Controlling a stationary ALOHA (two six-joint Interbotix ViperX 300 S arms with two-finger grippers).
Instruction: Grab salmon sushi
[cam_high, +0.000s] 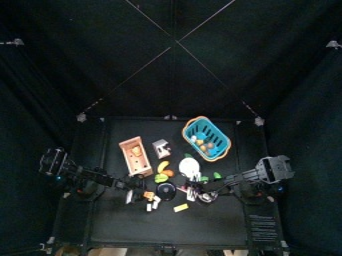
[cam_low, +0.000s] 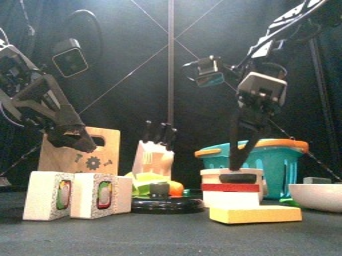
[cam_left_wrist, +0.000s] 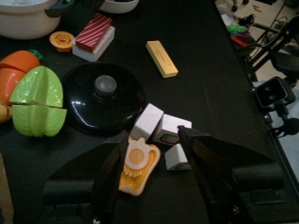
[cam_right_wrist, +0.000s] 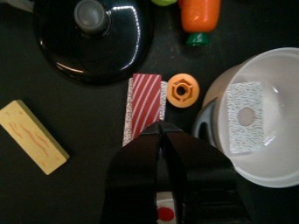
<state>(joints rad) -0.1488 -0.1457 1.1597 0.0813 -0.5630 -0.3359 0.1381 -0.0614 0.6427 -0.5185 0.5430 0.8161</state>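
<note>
The salmon sushi (cam_right_wrist: 143, 105), a red and white striped slab, lies on the black table between a black lid (cam_right_wrist: 93, 39) and a white bowl (cam_right_wrist: 274, 83). It also shows in the front view (cam_low: 230, 181) and in the left wrist view (cam_left_wrist: 96, 35). My right gripper (cam_right_wrist: 163, 131) hangs right over its near end with the jaws shut and nothing in them; in the front view it (cam_low: 243, 152) reaches down to the sushi's top. My left gripper (cam_left_wrist: 149, 149) is open, with an orange and white toy piece (cam_left_wrist: 138, 166) lying between its jaws.
A yellow block (cam_right_wrist: 35, 136), an orange round slice (cam_right_wrist: 184, 90) and a carrot (cam_right_wrist: 201, 13) lie around the sushi. White blocks (cam_left_wrist: 163, 131) and green and orange vegetables (cam_left_wrist: 38, 101) lie near the left gripper. A teal basket (cam_low: 274, 158) and a wooden box (cam_high: 134, 150) stand behind.
</note>
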